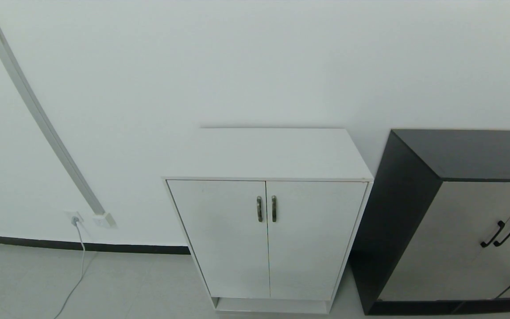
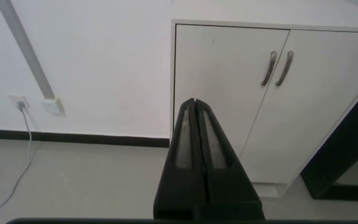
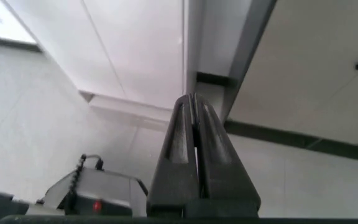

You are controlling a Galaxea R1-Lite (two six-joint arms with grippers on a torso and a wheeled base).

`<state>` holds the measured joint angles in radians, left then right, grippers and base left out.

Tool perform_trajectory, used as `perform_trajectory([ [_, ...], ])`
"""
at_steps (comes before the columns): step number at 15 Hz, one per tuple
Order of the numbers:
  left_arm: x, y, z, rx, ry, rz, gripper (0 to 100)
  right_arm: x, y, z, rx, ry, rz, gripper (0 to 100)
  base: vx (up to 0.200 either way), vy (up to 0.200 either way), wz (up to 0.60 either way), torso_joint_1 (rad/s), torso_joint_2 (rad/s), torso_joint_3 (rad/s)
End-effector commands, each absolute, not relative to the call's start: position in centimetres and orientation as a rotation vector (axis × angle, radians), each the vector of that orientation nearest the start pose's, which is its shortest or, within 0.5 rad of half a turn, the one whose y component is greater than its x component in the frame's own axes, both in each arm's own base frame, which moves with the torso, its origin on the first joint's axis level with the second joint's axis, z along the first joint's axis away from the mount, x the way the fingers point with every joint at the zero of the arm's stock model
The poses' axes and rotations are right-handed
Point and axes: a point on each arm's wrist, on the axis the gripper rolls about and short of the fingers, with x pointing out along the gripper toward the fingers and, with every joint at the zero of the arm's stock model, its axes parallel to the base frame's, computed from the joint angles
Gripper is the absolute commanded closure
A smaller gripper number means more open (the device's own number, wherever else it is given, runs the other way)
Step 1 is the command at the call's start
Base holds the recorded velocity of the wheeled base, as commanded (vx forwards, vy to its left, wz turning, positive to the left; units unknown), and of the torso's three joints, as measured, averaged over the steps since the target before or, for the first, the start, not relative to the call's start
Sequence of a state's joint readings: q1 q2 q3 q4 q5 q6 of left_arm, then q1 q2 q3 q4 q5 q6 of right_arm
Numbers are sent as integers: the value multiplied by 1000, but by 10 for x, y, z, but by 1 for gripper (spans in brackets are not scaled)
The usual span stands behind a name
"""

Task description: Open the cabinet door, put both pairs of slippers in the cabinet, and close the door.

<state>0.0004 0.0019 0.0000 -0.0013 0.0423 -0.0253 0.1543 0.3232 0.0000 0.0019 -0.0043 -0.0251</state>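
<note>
Ahead, white cabinet [image 1: 267, 239] closed, contents hidden, black cabinet [image 1: 396, 212] just beside; left pincer [image 2: 195, 101] and right pincer [image 3: 193, 97] clenched.

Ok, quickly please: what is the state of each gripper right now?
Left gripper: jaws closed, holding nothing.
Right gripper: jaws closed, holding nothing.

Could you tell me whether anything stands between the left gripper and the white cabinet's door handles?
Nothing visible does. The left gripper, shut, faces the white cabinet with only bare floor between it and the door handles. Both doors are closed.
</note>
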Motion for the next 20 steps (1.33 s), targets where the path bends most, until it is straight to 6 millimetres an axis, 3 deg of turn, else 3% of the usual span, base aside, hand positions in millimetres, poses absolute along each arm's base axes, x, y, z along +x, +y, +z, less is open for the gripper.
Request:
perform_trajectory([
  [1, -23, 1, 76, -26, -1, 44, 100, -4, 0, 79, -33, 246, 51, 100, 0, 0, 0, 0, 0, 0],
  [8, -23, 1, 76, -26, -1, 44, 100, -23, 0, 75, -18, 2, 0, 100, 0, 0, 0, 0, 0, 0],
  [13, -23, 1, 76, -26, -1, 46, 100, -23, -1, 76, 84, -5, -20, 100, 0, 0, 0, 0, 0, 0],
  [20, -23, 1, 76, -15, 0, 46, 100, -23, -1, 76, 78, -6, -41, 100, 0, 0, 0, 0, 0, 0],
])
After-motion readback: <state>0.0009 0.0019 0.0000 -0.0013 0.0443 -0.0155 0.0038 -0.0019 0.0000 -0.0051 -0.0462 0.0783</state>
